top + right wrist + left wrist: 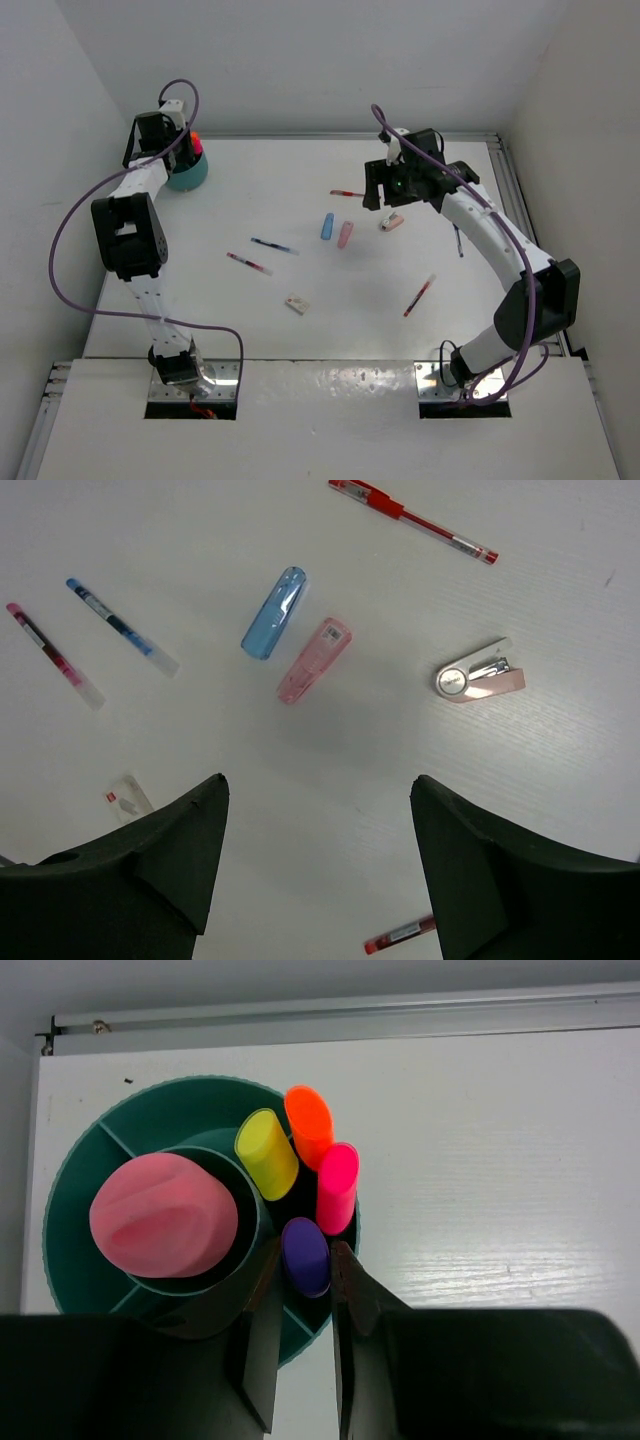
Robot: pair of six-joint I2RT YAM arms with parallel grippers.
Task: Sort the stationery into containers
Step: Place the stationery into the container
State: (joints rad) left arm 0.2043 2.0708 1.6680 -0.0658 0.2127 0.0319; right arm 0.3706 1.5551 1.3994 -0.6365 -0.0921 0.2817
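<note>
Status: partly done, more left than finished.

In the teal cup (70, 1175), far-left corner of the table (350, 335): pink tube (165, 1215) stood in the centre well; yellow highlighter (266, 1152), orange highlighter (309, 1123) and pink highlighter (337, 1185) stood side by side in one outer compartment.

Left gripper (305, 1247) hung right over the cup's near rim, jaws narrow, clamped on the cap end of the purple highlighter (305, 1265). Its body pointed down into the outer ring beside the pink one. Whether it had bottomed out, I couldn't tell. I'd call it mid-drop, not yet let go.

Loose on the table, mid-field: red pen (410, 520), blue pen (120, 627), pink-red pen (52, 652), second red pen (419, 295), blue eraser (273, 613), pink eraser (313, 660), small pink stapler (480, 672), small white eraser (125, 798). No other container was in sight.

Right gripper (318, 780) hovered above the table, jaws spread wide, nothing in them. The pink eraser lay just ahead of the gap with the blue one beside it. The stapler sat off toward the right finger and the pens were well apart.
</note>
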